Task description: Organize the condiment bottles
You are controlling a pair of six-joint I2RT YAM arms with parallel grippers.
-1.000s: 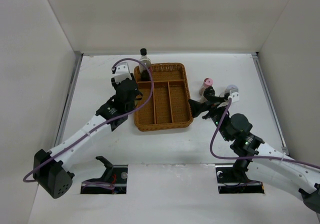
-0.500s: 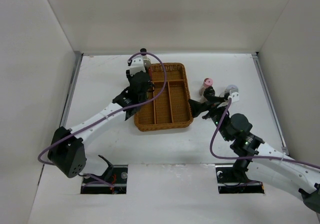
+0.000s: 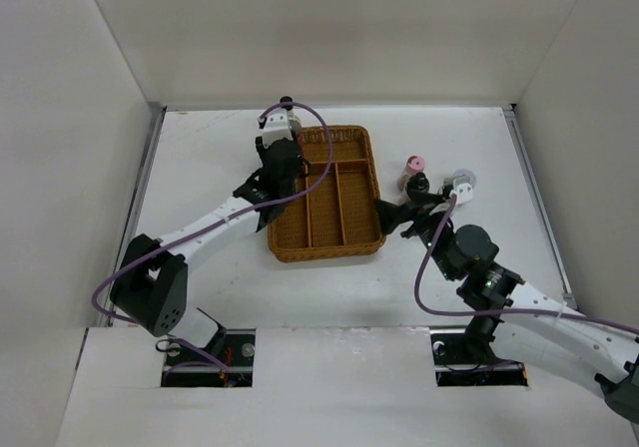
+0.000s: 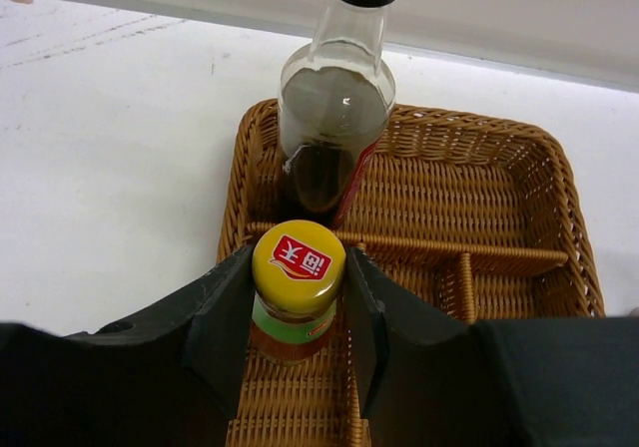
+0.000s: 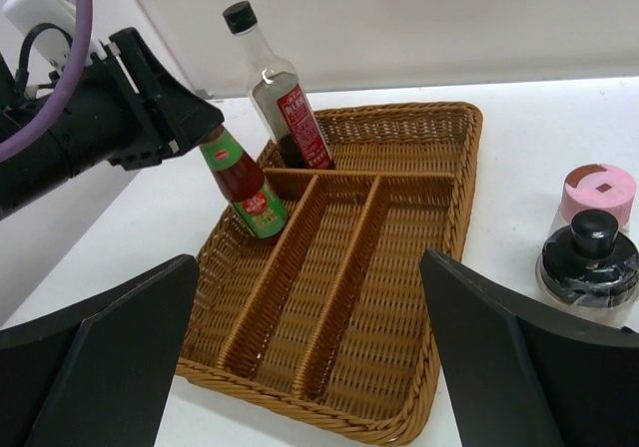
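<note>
My left gripper [image 4: 298, 269] is shut on the cap of the yellow-capped bottle [image 4: 298, 297]. It holds the bottle tilted, its base low in the left long compartment of the wicker tray [image 3: 354, 208]. The right wrist view shows its red and green label [image 5: 243, 186]. The black-capped bottle [image 4: 334, 118] stands upright in the tray's far-left compartment, just beyond. My right gripper [image 3: 396, 214] is open and empty by the tray's right rim. The pink-lidded jar [image 5: 595, 192], the dark stubby bottle [image 5: 591, 263] and the lavender-lidded jar [image 3: 463, 180] stand on the table to its right. The blue-labelled bottle is out of view.
The tray's middle and right long compartments [image 5: 399, 257] hold nothing. White walls enclose the table at the back and on both sides. The left arm's purple cable [image 3: 319, 158] loops over the tray's far end.
My left arm has swung right and forward, carrying the yellow-capped bottle from beside the tray to over its left compartment. My right arm has hardly moved.
</note>
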